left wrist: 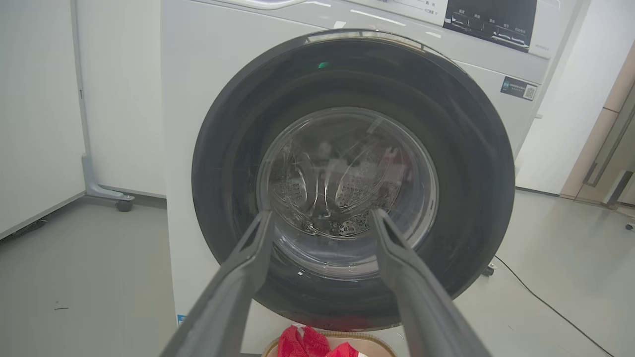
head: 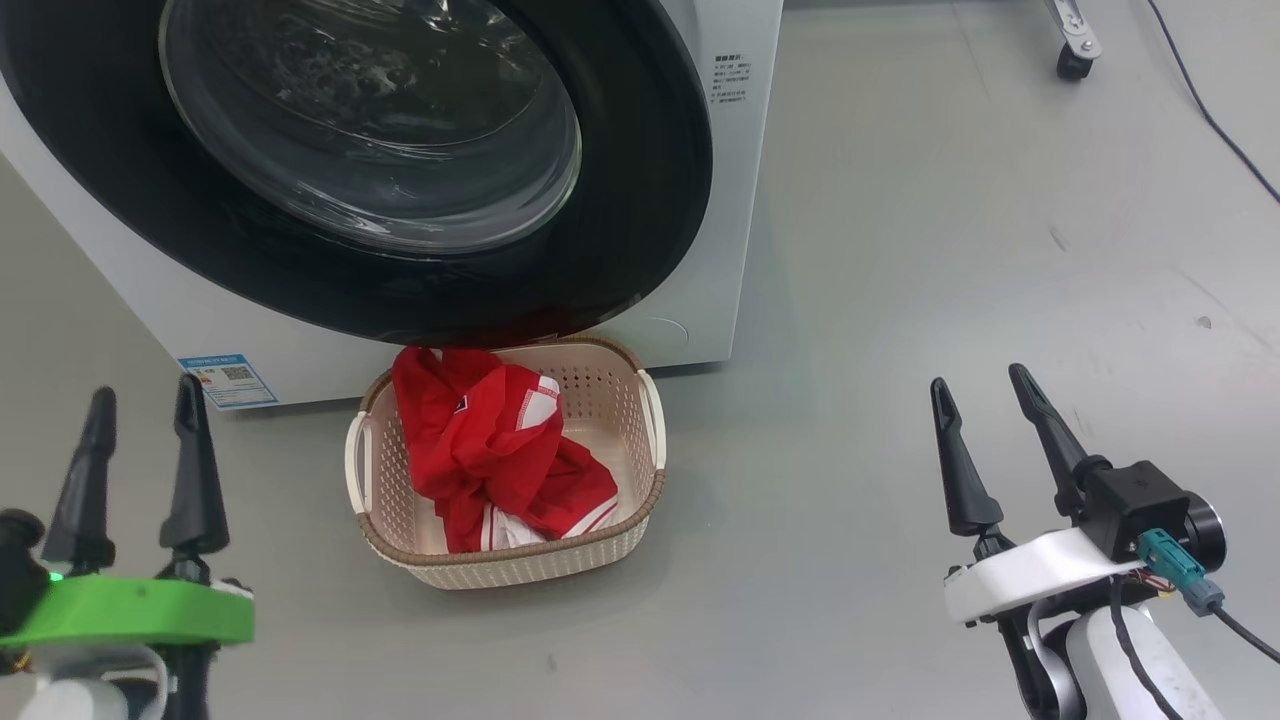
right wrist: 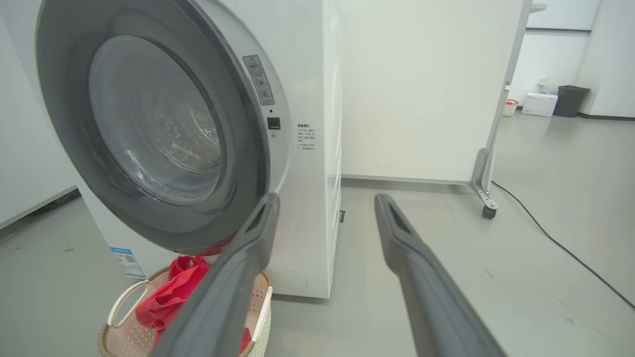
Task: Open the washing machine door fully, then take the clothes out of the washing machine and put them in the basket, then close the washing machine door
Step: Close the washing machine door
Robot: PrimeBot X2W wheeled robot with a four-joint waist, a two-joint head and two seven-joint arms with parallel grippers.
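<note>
Head view: clothes (head: 490,450) in basket (head: 520,577); left gripper (head: 146,388), right gripper (head: 977,376) spread, empty — push washing machine door (head: 645,200) rim squarely shut.

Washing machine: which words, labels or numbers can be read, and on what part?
Nothing is legible.
Blue sticker with square code, low on big white washing machine: too small.
Grey print right of glossy black round door: too small.
Black control panel: blurred.
Dark sticker below it: blurred.
Grey warning label: blurred.

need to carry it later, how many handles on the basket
2. One white handle on the basket's left side in the head view, the other handle on its right side. Its far rim is partly hidden under the washing machine door.
</note>
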